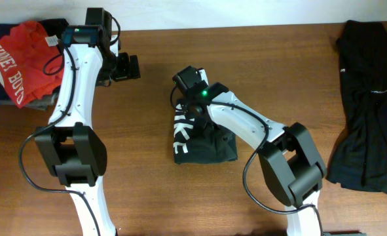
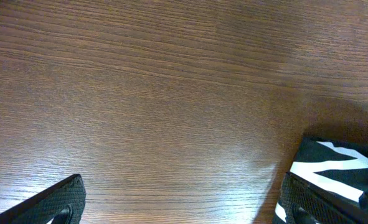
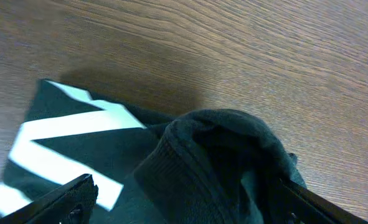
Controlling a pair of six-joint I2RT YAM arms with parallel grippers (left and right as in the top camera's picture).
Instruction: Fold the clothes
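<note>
The NIKE tee [image 1: 203,145] is lying folded at abt the middle of the table [image 1: 265,52], right under the right gripper [image 3: 187,196]. That gripper is hanging w/ its jaws spread wide either side of the bunched ribbed collar [image 3: 215,143], gripping nothing. The left gripper [image 2: 184,190] is hovering at abt 10 o'clock from the tee, also spread wide, w/ only bare wood btwn its fingers. To me the fold is looking nearly done and the collar hump is what's needing attn. I'd be coming straight down, pinching just the raised rib and not the layers beneath, then easing it flat so the stack isn't dragging or opening up. The left arm could be pinning the lettered edge meanwhile. From overhead, as far as the arm is letting me tell, the bundle's long axis is running 12 to 6, w/ white letters along its 9 o'clock edge and plain dark cloth facing 3. A red tee [image 1: 16,59] is sitting crumpled at the table's 10 o'clock corner. A black garment [image 1: 370,105] is lying spread at 3 o'clock.
</note>
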